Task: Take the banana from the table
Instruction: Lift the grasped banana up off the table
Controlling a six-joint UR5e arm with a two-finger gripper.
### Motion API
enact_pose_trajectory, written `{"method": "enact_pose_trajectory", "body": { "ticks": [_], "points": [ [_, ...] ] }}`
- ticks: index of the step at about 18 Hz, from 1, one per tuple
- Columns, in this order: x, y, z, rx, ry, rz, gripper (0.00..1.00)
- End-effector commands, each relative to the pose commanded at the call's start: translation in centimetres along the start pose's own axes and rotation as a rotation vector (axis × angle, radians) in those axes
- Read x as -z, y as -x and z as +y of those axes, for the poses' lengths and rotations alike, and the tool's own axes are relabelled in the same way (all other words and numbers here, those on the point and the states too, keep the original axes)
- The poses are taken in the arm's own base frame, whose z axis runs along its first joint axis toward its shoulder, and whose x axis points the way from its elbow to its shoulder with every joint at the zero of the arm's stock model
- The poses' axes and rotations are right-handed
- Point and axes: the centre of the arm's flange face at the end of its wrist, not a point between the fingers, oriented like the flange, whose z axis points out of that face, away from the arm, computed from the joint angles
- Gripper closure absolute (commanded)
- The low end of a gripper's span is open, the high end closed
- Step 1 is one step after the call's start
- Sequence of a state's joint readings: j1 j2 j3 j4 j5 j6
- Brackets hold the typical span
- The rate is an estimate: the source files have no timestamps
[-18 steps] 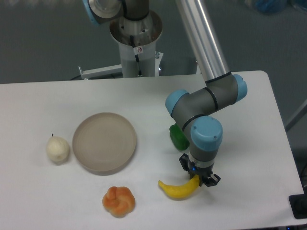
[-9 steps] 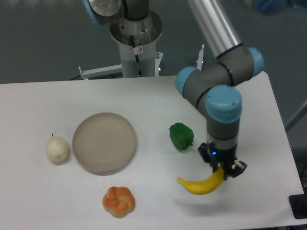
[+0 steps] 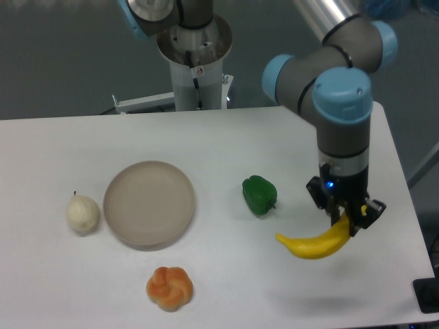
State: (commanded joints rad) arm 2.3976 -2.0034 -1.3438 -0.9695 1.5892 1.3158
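Since the banana (image 3: 317, 243) is clamped near its right end by the gripper (image 3: 348, 219), it is seen hanging clear of the table (image 3: 226, 137), w/ a faint shadow noted on the surface below. Jaws are closed on the fruit's upper tip; the rest of the curve is left projecting to the left, unsupported, so some swing is judged possible. Pick is judged essentially done. Green pepper (image 3: 259, 195) is noted just left of the banana, apart from it. Plate (image 3: 149, 203), pale pear (image 3: 82, 213) & orange lobed fruit (image 3: 169, 288) are found well apart to the left. Table's right edge is near the gripper; open room is seen in front & to the left of the held fruit.
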Motion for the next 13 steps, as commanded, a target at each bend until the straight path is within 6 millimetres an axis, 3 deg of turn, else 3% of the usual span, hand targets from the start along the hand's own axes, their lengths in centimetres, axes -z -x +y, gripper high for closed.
{"method": "enact_pose_trajectory", "body": {
  "ticks": [7, 13],
  "points": [
    [0.7, -0.3, 2.3, -0.034, 0.017, 0.014, 0.77],
    [0.9, -0.1, 2.4, -0.031, 0.017, 0.008, 0.77]
  ]
}}
